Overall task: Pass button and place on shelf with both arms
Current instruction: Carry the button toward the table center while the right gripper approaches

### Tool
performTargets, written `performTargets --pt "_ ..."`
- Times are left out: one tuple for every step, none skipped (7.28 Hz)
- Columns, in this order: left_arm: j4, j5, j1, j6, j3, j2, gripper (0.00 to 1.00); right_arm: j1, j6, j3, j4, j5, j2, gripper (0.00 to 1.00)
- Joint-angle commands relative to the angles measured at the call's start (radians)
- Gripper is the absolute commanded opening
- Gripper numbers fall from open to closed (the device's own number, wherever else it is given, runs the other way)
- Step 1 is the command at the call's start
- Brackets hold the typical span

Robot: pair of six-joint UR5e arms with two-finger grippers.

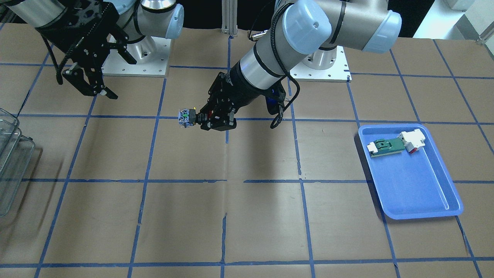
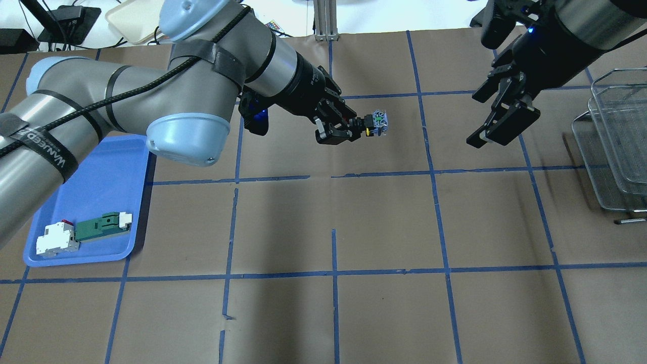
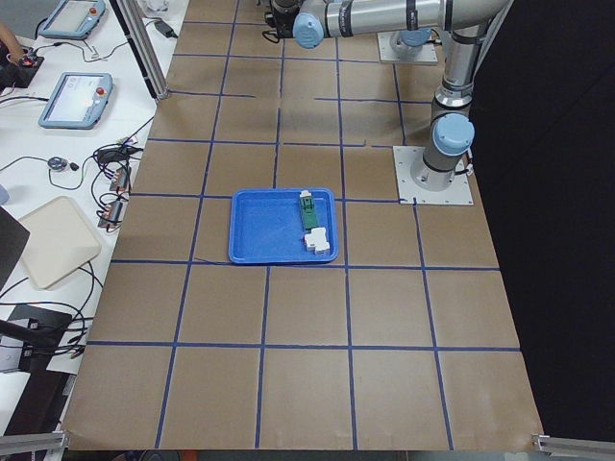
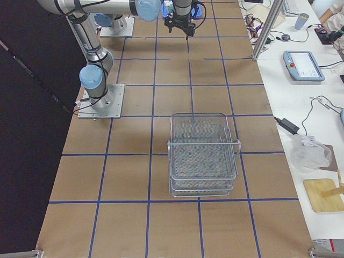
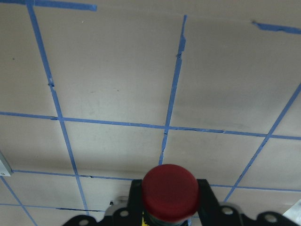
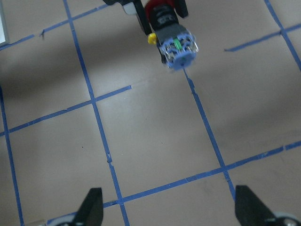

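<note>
My left gripper (image 2: 360, 127) is shut on the button (image 2: 377, 123) at its black collar and holds it level above the table's middle, with the grey-blue block pointing toward my right gripper. The button also shows in the front view (image 1: 185, 118), and its red cap (image 5: 169, 192) fills the bottom of the left wrist view. My right gripper (image 2: 499, 121) is open and empty, raised, well apart from the button. In the right wrist view the button (image 6: 177, 45) hangs ahead of the open fingertips (image 6: 92, 207). The shelf (image 2: 617, 136) stands at the table's right edge.
A blue tray (image 2: 103, 177) under my left arm holds a green-and-white board part (image 2: 86, 233). The shelf also shows at the front view's left edge (image 1: 11, 154) and in the right side view (image 4: 203, 153). Brown paper with blue tape lines covers the table.
</note>
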Motion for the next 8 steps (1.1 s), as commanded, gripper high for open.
performTargets --pt "0.026 -0.003 -0.028 -0.043 0.0 0.011 0.0 -0.002 -0.204 0.017 0.021 0.033 0.012 1.0" --pt "0.026 -0.005 -0.028 -0.054 0.0 0.017 0.0 -0.002 -0.272 0.016 0.018 0.033 0.012 1.0" --pt "0.026 -0.005 -0.029 -0.058 0.0 0.021 0.0 0.002 -0.274 0.019 0.026 0.058 0.003 1.0" --pt "0.026 -0.006 -0.031 -0.062 0.002 0.024 0.0 0.024 -0.275 0.019 0.018 0.091 0.013 1.0" --pt "0.026 -0.007 -0.032 -0.062 0.0 0.025 0.0 0.033 -0.265 0.017 0.02 0.095 0.019 1.0" --pt "0.026 -0.007 -0.041 -0.071 0.002 0.027 0.0 0.045 -0.258 0.017 0.02 0.095 0.019 1.0" --pt "0.026 -0.005 -0.051 -0.078 0.002 0.027 0.0 0.056 -0.239 0.013 0.017 0.098 0.022 1.0" --pt "0.026 -0.006 -0.052 -0.08 0.002 0.033 0.0 0.058 -0.217 0.007 0.011 0.163 0.022 1.0"
